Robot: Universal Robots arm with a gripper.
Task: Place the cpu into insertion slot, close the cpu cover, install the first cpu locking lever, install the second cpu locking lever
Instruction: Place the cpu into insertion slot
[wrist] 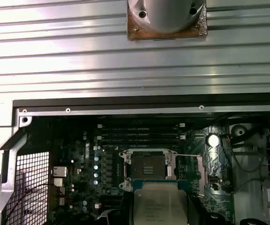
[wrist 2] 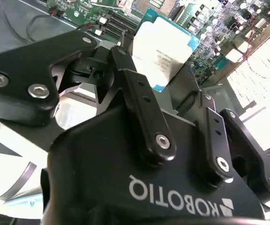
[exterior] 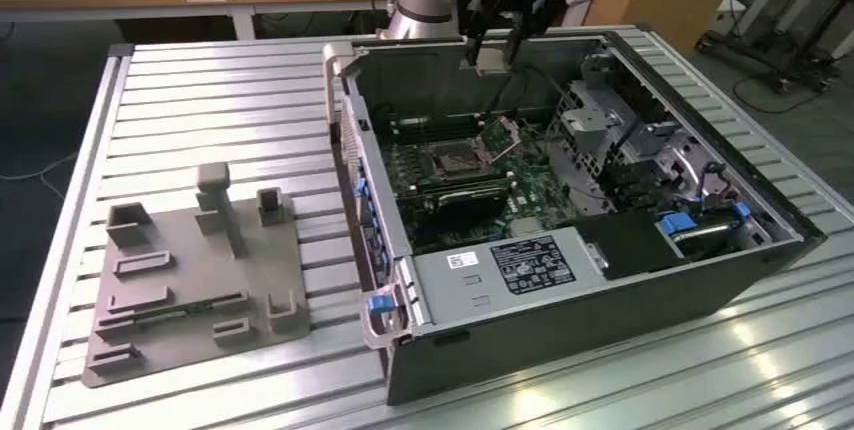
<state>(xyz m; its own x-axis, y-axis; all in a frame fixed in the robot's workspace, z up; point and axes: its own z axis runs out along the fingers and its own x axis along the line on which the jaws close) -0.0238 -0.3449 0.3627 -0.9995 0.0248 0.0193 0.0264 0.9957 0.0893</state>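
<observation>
My gripper (exterior: 491, 58) hangs over the far end of the open computer case (exterior: 747, 190), shut on the cpu (exterior: 491, 66). In the second wrist view the cpu (wrist 2: 165, 49) is a pale metal square pinched between the black fingers (wrist 2: 142, 108), above the green motherboard. The first wrist view shows the cpu (wrist: 157, 204) just short of the insertion slot (wrist: 148, 166), whose silver rim and dark centre lie bare. In the exterior view the insertion slot (exterior: 451, 162) sits mid-board, with the cpu cover (exterior: 510, 136) tilted up beside it.
A grey label-bearing box (exterior: 534, 265) fills the case's near end. A metal drive cage (exterior: 627, 140) stands at the exterior view's right. Long memory slots (wrist: 139, 133) run beside the socket. A grey fixture plate (exterior: 194, 280) lies on the slatted table. The arm's base (wrist: 167, 16) is behind the case.
</observation>
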